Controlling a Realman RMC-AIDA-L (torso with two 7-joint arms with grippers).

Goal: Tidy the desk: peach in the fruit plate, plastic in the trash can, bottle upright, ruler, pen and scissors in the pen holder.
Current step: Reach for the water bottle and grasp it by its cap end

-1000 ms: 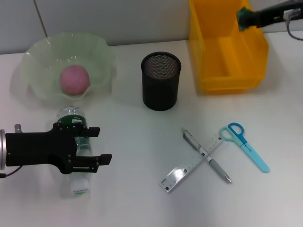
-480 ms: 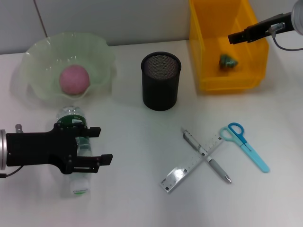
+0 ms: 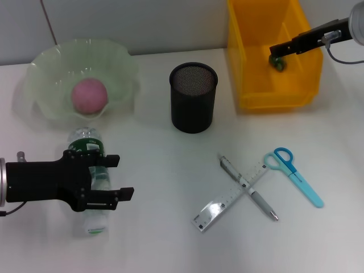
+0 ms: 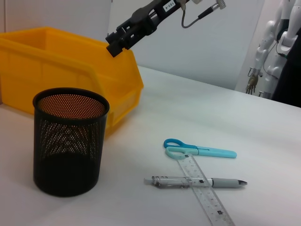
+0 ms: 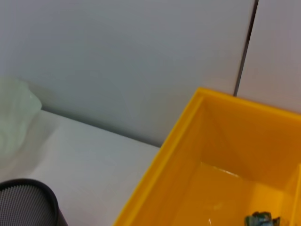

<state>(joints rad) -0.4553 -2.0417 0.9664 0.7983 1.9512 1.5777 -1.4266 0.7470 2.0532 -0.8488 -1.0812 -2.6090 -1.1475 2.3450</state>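
The pink peach [image 3: 89, 95] lies in the pale green fruit plate [image 3: 51, 62]. A clear bottle [image 3: 85, 139] lies flat on the desk, and my left gripper [image 3: 119, 176] is open just above it, both fingers reaching across it. My right gripper [image 3: 277, 50] hangs open over the yellow trash can [image 3: 273, 99], above the crumpled green plastic [image 3: 278, 63] on the can's floor, which also shows in the right wrist view as plastic [image 5: 261, 220]. The ruler [image 3: 230, 196] and pen [image 3: 248, 187] lie crossed. Blue scissors [image 3: 296, 173] lie beside them, and the black mesh pen holder [image 3: 193, 96] stands upright.
The left wrist view shows the pen holder [image 4: 70, 141] close by, the trash can [image 4: 56, 52] behind it, and the scissors [image 4: 197, 149], pen [image 4: 193, 181] and ruler [image 4: 204, 193] on the desk. A wall runs along the desk's far edge.
My right gripper let go of the green plastic, which dropped into the yellow can, and then shifted slightly over it. My left gripper stayed where it was.
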